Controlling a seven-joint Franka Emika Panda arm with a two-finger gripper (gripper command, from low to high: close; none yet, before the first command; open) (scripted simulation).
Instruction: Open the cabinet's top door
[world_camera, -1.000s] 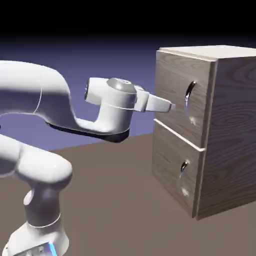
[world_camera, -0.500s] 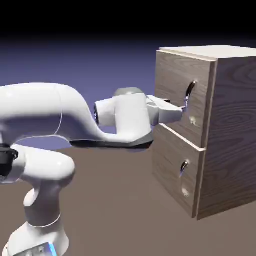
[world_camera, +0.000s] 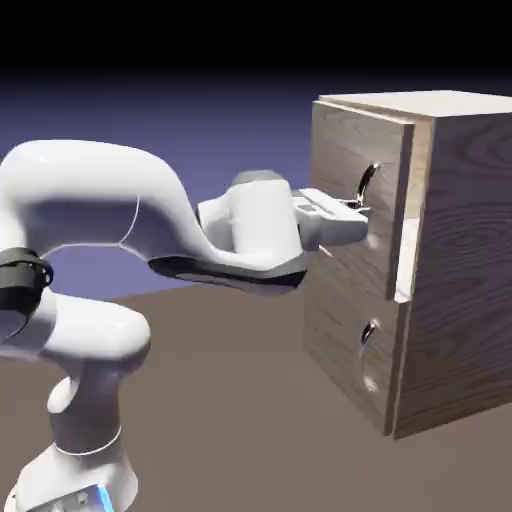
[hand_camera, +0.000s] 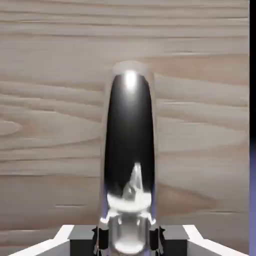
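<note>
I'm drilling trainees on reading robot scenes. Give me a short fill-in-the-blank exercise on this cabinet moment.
1. The gripper is shut on the silver ____ of the top door.
2. The top door stands slightly ____ from the cabinet.
3. The lower panel is ____, flush with the cabinet front.
4. The cabinet's surface looks like ____.

Missing words: handle; open; closed; wood

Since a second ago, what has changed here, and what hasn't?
The gripper moved right to the cabinet, closed on the top door's silver handle, and the top door has started to come out from the cabinet's front, a gap now showing along its edge. The lower panel stays shut and the cabinet has not shifted.
</note>
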